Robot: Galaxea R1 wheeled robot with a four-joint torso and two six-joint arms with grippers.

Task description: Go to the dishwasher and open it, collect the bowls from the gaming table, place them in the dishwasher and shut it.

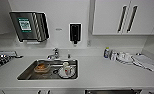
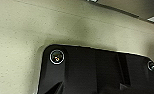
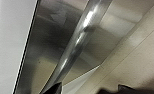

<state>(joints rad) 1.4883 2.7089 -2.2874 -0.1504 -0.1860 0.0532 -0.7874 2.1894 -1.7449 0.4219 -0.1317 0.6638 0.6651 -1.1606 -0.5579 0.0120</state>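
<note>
- The right hand sat close against the steel front of the dishwasher, at the lower end of its long bright bar handle; only dark tips showed, and whether the hand was open or closed could not be told.
- The left hand's state could not be told either: its wrist view gave the robot's dark plate over a pale speckled floor.
- From the head view, the top edge of the dishwasher lay under the white desk, to the right of the sink.
- The steel sink was set in the desk and held a brownish dish and a white cup on a plate; a tap stood behind it.
- Further right on the desk stood a small bottle, some white cups and a folded cloth.
- On the wall hung a dark paper-towel box and a soap dispenser; white cupboards with black bar handles hung at the upper right.
</note>
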